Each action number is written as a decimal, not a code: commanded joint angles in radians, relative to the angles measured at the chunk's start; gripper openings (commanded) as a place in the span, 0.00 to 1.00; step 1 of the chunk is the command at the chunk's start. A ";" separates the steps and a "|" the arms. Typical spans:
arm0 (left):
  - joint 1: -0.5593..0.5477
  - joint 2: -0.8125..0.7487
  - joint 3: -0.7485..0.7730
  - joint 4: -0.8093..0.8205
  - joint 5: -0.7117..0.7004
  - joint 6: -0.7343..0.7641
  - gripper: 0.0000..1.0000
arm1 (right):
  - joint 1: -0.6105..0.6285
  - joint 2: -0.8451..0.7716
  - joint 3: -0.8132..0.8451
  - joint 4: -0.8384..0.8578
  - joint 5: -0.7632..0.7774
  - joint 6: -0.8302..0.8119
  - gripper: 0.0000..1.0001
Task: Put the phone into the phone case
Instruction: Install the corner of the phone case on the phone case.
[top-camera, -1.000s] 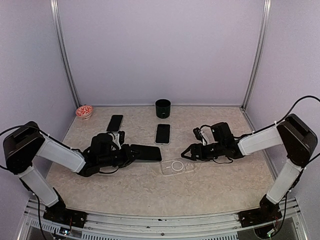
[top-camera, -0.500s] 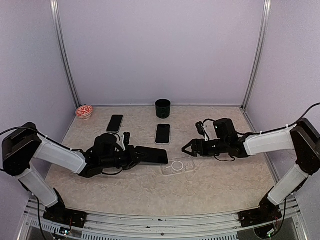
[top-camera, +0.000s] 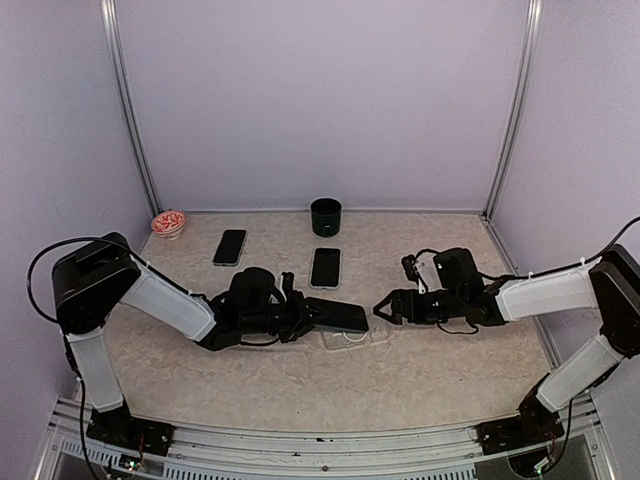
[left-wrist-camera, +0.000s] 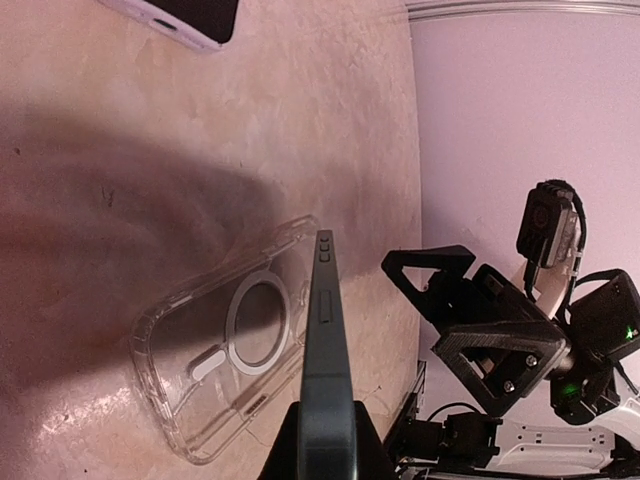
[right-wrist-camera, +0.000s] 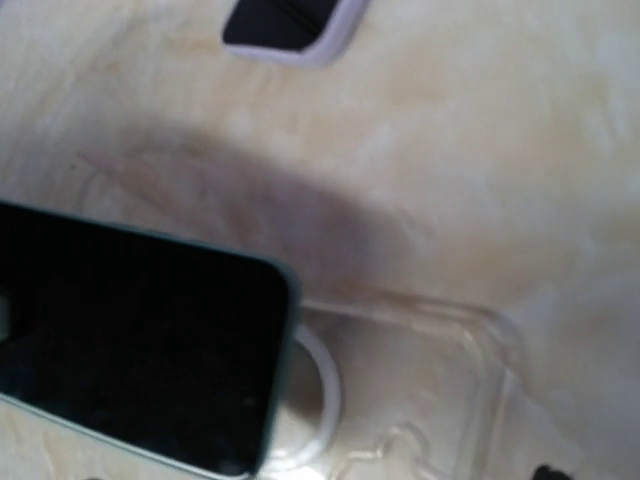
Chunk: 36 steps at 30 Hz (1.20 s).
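Left of the clear plastic phone case with a white ring, the left jaws are clamped on the left end of the dark slab phone. The phone lies flat above the case's left half, its free end over the ring. Whether phone and case touch is unclear. Just right of the case, the right jaws stand wide, holding nothing.

Three phones, one clear phone case, one dark cup, one small patterned bowl.
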 joint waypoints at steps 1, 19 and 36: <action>-0.022 0.048 0.072 0.069 0.017 -0.060 0.00 | -0.010 -0.023 -0.028 0.042 -0.015 0.034 0.91; -0.061 0.115 0.155 -0.008 -0.004 -0.095 0.00 | -0.007 0.048 -0.070 0.153 -0.077 0.085 0.91; -0.065 0.154 0.195 -0.069 -0.029 -0.075 0.00 | 0.023 0.111 -0.073 0.212 -0.102 0.108 0.90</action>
